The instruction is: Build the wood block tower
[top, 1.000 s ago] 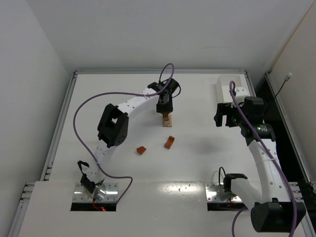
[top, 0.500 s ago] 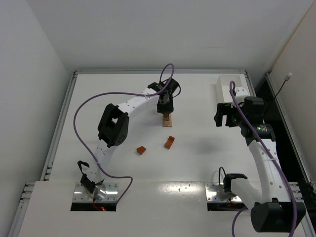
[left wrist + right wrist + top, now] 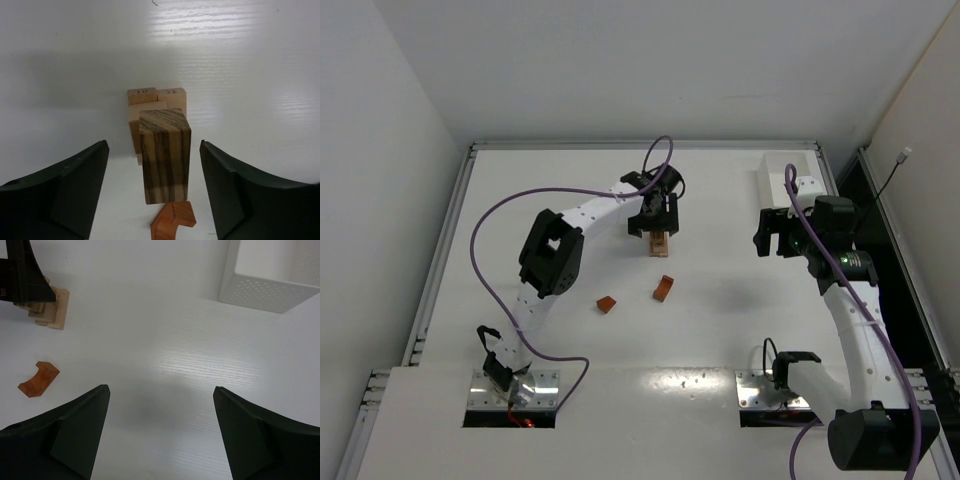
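The wood block tower (image 3: 660,243) stands mid-table: tan flat blocks at the base (image 3: 156,96) and a dark striped block (image 3: 165,152) on top. My left gripper (image 3: 657,217) is open directly over it, its fingers (image 3: 70,190) wide on either side of the striped block and not touching it. A reddish-brown arch piece (image 3: 663,288) lies just in front of the tower; it also shows in the left wrist view (image 3: 173,221) and the right wrist view (image 3: 38,379). A small reddish-brown block (image 3: 606,304) lies to its left. My right gripper (image 3: 775,236) is open and empty, high above the table's right side.
A white rectangular tray (image 3: 782,178) sits at the back right corner; its perforated wall shows in the right wrist view (image 3: 270,290). The tower's base and my left fingers show at the upper left of the right wrist view (image 3: 50,310).
My left gripper has opened and let go of the striped block, which stays on top of the tower. The right arm has not moved.
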You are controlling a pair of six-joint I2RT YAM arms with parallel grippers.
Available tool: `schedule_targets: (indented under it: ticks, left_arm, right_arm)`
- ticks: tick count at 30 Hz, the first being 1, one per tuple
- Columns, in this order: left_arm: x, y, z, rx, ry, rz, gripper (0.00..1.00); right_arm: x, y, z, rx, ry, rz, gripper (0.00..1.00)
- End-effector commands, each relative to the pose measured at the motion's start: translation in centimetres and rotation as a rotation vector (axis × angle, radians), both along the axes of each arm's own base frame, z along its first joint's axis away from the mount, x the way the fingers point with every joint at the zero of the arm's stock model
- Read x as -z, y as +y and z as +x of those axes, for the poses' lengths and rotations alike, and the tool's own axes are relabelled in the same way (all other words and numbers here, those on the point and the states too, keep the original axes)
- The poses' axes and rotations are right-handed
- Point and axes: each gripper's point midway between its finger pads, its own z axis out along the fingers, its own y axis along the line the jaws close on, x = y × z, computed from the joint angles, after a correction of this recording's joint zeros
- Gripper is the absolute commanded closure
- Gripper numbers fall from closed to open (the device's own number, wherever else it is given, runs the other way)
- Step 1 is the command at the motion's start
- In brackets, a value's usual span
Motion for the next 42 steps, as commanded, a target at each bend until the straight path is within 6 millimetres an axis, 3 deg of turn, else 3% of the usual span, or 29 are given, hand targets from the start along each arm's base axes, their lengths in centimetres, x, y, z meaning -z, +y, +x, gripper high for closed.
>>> schedule_targets:
  ticks: [1,7,14,30,42]
  left_arm:
    - [0.2,0.3,0.2,-0.012,0.003,-0.001,0.26]
    - [0.2,0.5,0.3,-0.008,-0.003,0.009,0.24]
    - [0.6,0.2,0.3,0.005,0.002,0.005,0.47]
    - [1.3,-0.4,0.6,0.030,0.005,-0.006,0.52]
    - [1.4,-0.8,0.8,0.042,0.001,-0.015,0.75]
  right_arm:
    - [-0.7,0.1,0.5,0.003,-0.036,0.018,0.18]
    - [-0.7,-0.2,0.5,0.012,-0.036,0.018,0.18]
    - [-0.7,-0.3,0.5,0.013,-0.036,0.023,0.18]
    - [-0.3,-0.3,0.4,0.013,-0.027,0.024,0.18]
    - [-0.3,-0.3,0.4,0.013,-0.027,0.024,0.18]
